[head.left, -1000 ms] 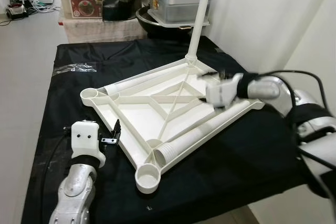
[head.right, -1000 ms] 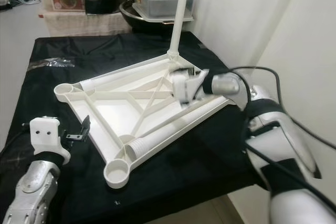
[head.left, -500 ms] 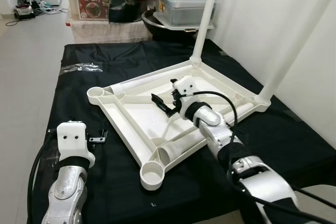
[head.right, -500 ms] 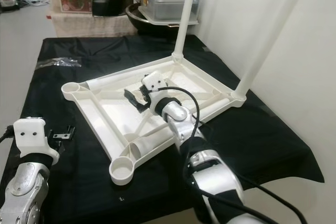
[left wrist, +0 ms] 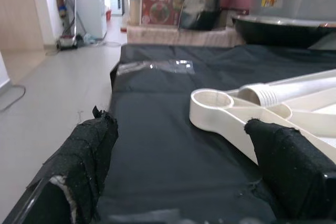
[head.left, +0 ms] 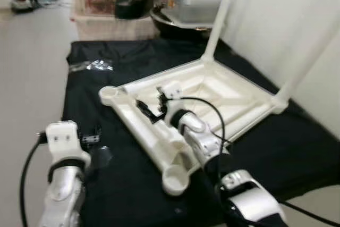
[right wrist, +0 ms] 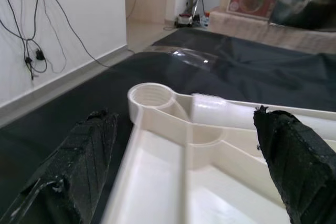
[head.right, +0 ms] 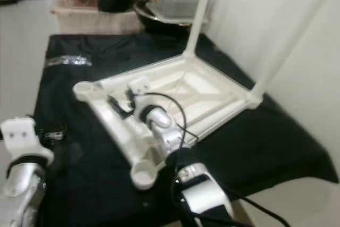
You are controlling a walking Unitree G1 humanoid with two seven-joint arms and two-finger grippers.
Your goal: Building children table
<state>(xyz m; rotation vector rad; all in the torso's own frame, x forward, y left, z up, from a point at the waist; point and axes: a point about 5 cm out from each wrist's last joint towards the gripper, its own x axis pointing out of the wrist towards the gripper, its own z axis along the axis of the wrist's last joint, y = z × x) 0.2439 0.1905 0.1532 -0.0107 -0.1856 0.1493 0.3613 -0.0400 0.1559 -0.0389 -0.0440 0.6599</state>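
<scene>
Our right gripper (head.left: pixel 150 111) hangs with fingers spread and empty above the upturned white tabletop (head.left: pixel 212 97), near its far-left corner socket (right wrist: pixel 151 96). Two legs (head.left: pixel 220 14) already stand in the far corners. We judge a third leg is the step now: a loose leg (right wrist: pixel 220 115) lies inside the frame beside that socket, and must be grasped next. Our left gripper (left wrist: pixel 184 166), also spread, waits beside the tabletop.

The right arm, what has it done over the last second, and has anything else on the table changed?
The right gripper swung from the table top's wall-side edge across to its left rail, fingers open and empty. The second leg now stands in its corner socket. The left gripper stayed beside the frame; the first leg stayed upright.
</scene>
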